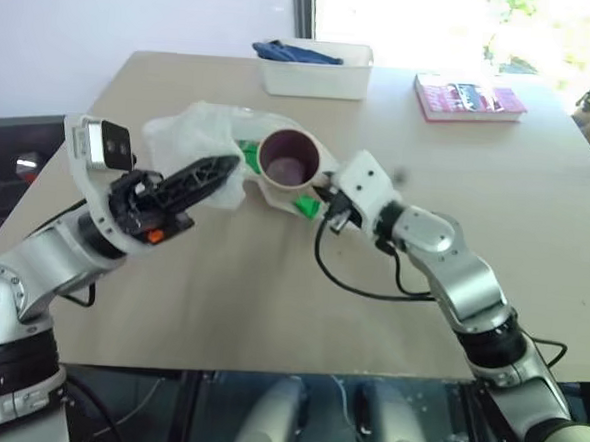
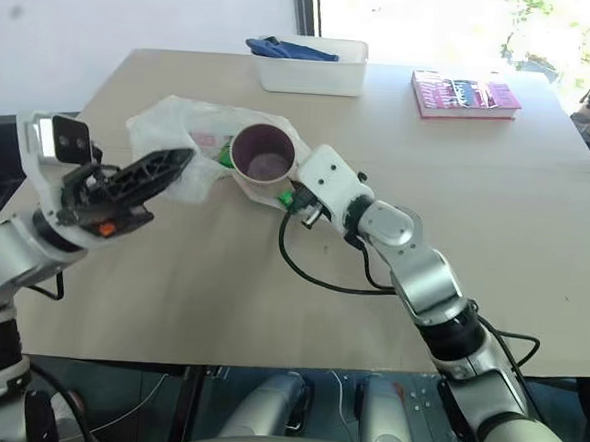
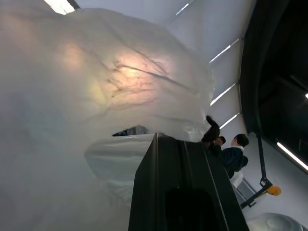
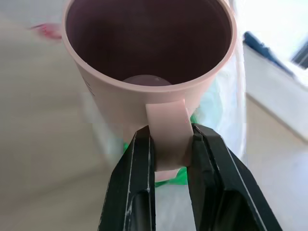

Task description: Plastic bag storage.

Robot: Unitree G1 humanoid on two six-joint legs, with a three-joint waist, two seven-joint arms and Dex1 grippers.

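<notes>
In the left eye view, the plastic bag hangs crumpled above the tabletop, left of centre and in front of a white bin that holds something dark blue. The left gripper reaches in from the left, its black fingers pressed together on the bag's near edge, with the film bunched around the tips. The right gripper comes in from the right and holds a pink mug by its handle, the mug tipped toward the camera and sitting against the bag's right side. A bit of a green packet shows beside the mug. A pink book lies well apart, toward the far right.

The right eye view shows the same arrangement, the bag spread between the left fingers and the mug.

In the left wrist view, translucent white film fills the space above and beside the closed fingers, draped over them; the pinch point itself is probably hidden under the folds. A person stands in the background.

In the right wrist view, the two fingers are clamped on either side of the mug's handle, and the bag lies just behind and below the mug, with green showing under the handle.
</notes>
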